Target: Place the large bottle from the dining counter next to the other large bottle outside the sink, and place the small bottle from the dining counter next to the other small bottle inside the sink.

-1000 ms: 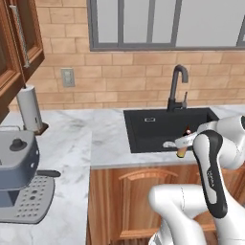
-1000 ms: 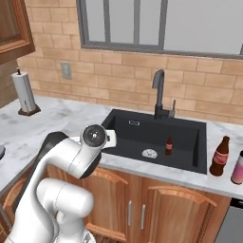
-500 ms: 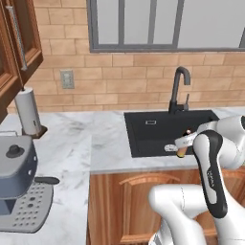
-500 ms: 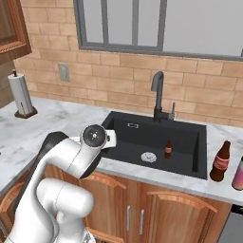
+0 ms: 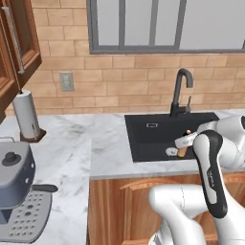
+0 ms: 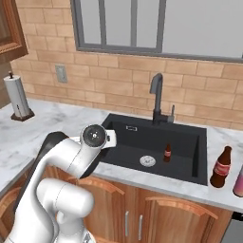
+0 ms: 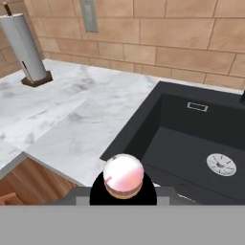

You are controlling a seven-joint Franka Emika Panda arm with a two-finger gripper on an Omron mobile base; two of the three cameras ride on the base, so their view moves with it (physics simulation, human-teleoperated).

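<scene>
Hand view: pincer (image 7: 123, 189) closed on pink-capped bottle (image 7: 123, 176).
Black sink basin (image 7: 191, 153): ahead.
Small brown bottle (image 6: 167, 152): upright in the sink.

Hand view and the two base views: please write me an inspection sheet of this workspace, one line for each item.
Surface: marble counter with a black sink set in it.
Job's things: small bottle upright in the sink, beside the drain; large brown bottle upright on the counter, right of the sink; pink-topped bottle carried end-on, size unclear.
Clutter: paper towel holder; coffee machine; pink object cut off at the picture edge.
Grippers: gripper shut on the pink-topped bottle, above the counter's front edge near the sink's corner.
Cables: nothing seen.
Surroundings: faucet, window, wall outlet, brick wall, wooden cabinets.
</scene>
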